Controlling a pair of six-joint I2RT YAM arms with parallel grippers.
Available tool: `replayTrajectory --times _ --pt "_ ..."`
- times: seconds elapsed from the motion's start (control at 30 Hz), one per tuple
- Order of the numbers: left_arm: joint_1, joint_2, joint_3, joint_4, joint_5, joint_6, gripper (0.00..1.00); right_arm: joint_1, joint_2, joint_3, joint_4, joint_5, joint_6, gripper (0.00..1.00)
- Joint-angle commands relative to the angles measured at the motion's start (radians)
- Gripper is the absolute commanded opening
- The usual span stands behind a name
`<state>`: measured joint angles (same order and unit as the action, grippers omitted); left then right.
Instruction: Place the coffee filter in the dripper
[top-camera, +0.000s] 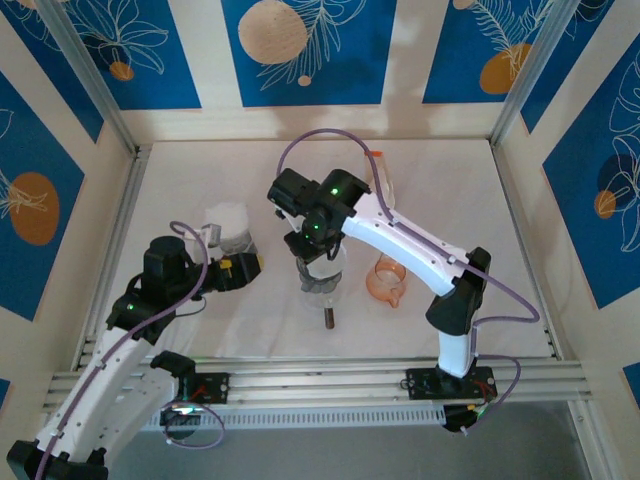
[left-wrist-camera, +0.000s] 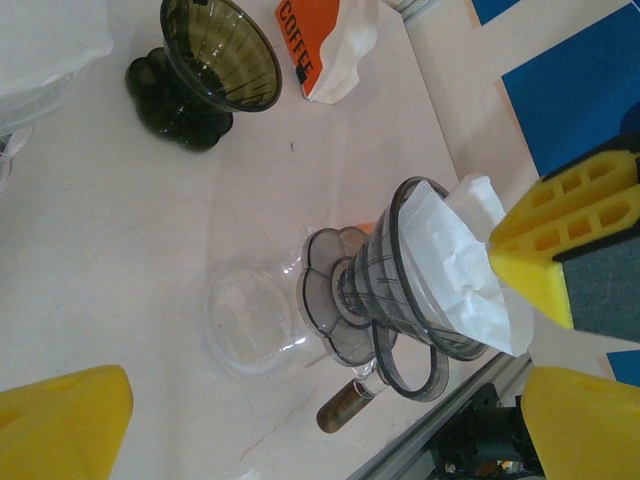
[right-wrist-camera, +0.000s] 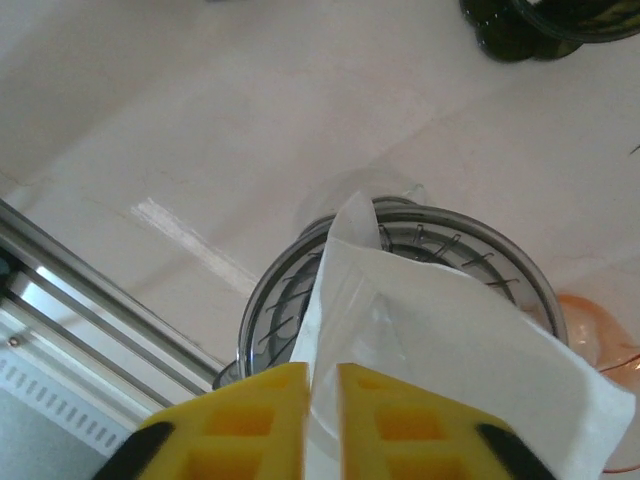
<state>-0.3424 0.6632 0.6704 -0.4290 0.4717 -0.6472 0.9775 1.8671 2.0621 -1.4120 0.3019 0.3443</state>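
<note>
The left gripper (top-camera: 250, 266) hangs with its fingers spread wide, touching nothing; a stack of white filters (top-camera: 228, 222) sits at its 11 o'clock. The right gripper (right-wrist-camera: 322, 385) has its fingers a narrow slit apart around the coffee filter (right-wrist-camera: 450, 340) edge (merely flanking, not gripping). The filter sits inside the clear dripper (left-wrist-camera: 375, 285), its top poking above the rim. An orange dripper (top-camera: 387, 280) is at 3 o'clock.

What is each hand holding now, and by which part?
The right hand merely flanks the coffee filter at its upper edge, not gripping it; the left hand holds nothing.
</note>
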Motion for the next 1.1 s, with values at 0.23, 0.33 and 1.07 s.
replayTrajectory --times 0.23,0.33,1.07 --pt "0.009 0.012 -0.017 0.047 0.038 -0.017 1.0 0.0 -0.177 -0.095 0.114 0.002 0.055 0.48" --pt "0.008 0.015 -0.014 0.071 0.051 -0.025 0.99 0.001 -0.27 -0.18 0.196 0.021 0.089 0.49" --pt "-0.299 0.253 0.145 0.131 -0.165 -0.019 0.79 -0.182 -0.471 -0.52 0.417 -0.164 -0.028 0.53"
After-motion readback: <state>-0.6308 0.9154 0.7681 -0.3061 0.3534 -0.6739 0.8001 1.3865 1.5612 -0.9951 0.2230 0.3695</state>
